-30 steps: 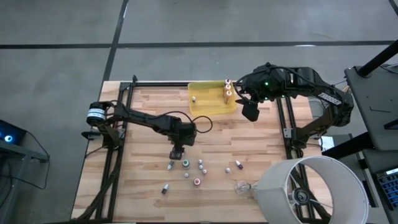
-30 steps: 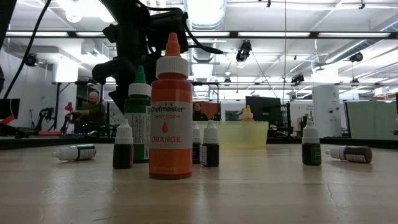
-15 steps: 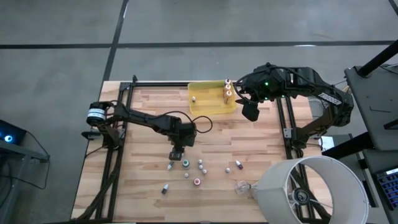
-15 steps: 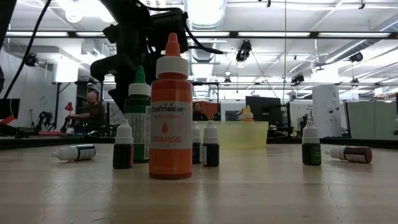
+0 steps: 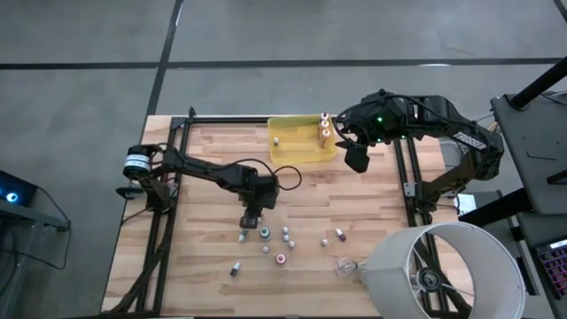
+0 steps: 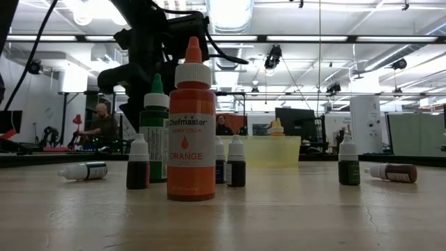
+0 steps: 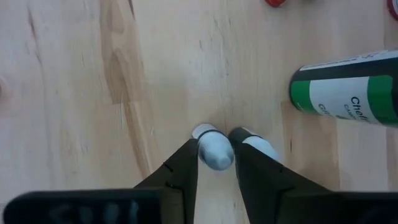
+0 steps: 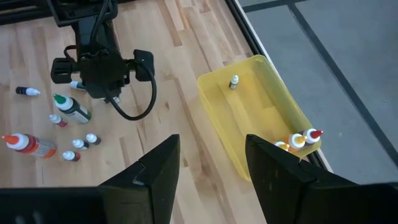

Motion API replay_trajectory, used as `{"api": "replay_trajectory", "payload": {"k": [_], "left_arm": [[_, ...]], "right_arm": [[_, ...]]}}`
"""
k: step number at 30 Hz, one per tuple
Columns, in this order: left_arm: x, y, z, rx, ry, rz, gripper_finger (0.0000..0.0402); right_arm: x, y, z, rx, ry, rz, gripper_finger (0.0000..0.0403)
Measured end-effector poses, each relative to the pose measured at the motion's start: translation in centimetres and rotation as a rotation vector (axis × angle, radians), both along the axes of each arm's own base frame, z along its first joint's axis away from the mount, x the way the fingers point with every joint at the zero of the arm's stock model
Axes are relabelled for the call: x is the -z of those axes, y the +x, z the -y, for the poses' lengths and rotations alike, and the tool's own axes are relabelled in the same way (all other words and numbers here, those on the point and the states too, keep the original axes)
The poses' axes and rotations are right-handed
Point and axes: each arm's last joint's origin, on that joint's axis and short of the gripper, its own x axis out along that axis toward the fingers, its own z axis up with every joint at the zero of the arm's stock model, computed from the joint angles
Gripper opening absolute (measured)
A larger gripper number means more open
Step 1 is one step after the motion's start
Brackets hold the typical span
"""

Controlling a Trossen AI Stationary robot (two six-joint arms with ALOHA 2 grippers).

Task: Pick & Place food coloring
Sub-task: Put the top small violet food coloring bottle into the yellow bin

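Food coloring: small bottles scattered on table near its front edge; a few in yellow tray at the back.
Left gripper: low over the scatter, jaws narrow, flanking 1 white-capped bottle; contact unclear. Green bottle stands just beside.
Right gripper: above the tray's right end, jaws part open, holding nothing.
Low view: orange bottle hides those behind.
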Motion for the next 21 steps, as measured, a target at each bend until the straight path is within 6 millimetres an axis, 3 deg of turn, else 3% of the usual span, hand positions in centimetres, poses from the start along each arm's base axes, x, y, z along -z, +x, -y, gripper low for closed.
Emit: {"api": "replay_trajectory", "payload": {"k": [14,21], "left_arm": [[-0.8,0.5,0.0,-0.005,0.006,0.016,0.0045],[-2.6,0.9,-1.1,-0.043,0.033,0.007,0.0044]], "right_arm": [[0.0,0.0,0.0,-0.001,0.0,0.0,0.0173],[0.0,0.0,0.0,-0.001,0.0,0.001,0.0173]]}}
